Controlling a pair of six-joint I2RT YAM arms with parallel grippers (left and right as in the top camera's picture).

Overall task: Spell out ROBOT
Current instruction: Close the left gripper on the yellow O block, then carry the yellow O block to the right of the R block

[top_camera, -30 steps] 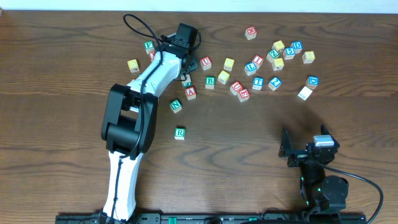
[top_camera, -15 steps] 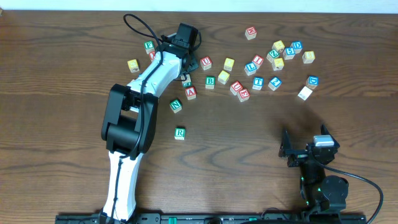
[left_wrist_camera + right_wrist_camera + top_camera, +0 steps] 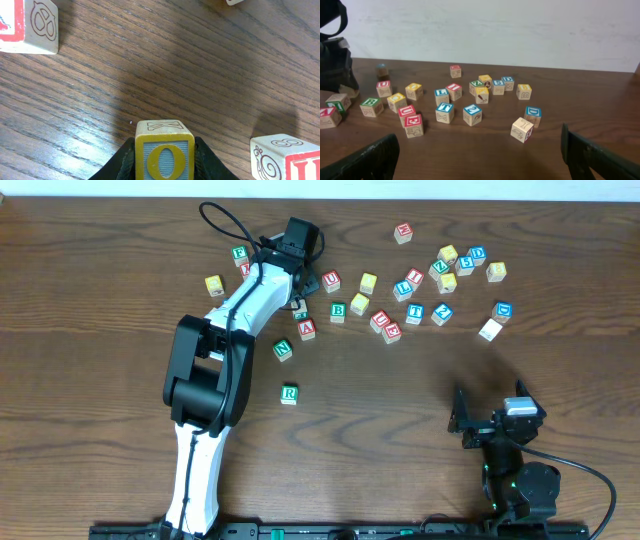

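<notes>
In the left wrist view, a wooden cube with a yellow O on its face (image 3: 164,157) sits between my left gripper's black fingers (image 3: 125,164), which press on both its sides; the left gripper (image 3: 164,167) is shut on it. From overhead, that gripper (image 3: 299,302) is low among the cubes at the back left. The green R cube (image 3: 289,393) lies alone nearer the front. The green B cube (image 3: 338,310), the blue T cube (image 3: 415,313) and a yellow cube (image 3: 359,303) lie in the scatter. My right gripper (image 3: 488,408) (image 3: 480,155) stands wide open, holding nothing.
A green N cube (image 3: 283,350) and a red A cube (image 3: 307,329) lie beside the left arm. Red-lettered cubes (image 3: 391,332) and several more cubes spread to the back right. A red-lettered cube (image 3: 30,25) and a snail-marked one (image 3: 290,160) flank the held cube.
</notes>
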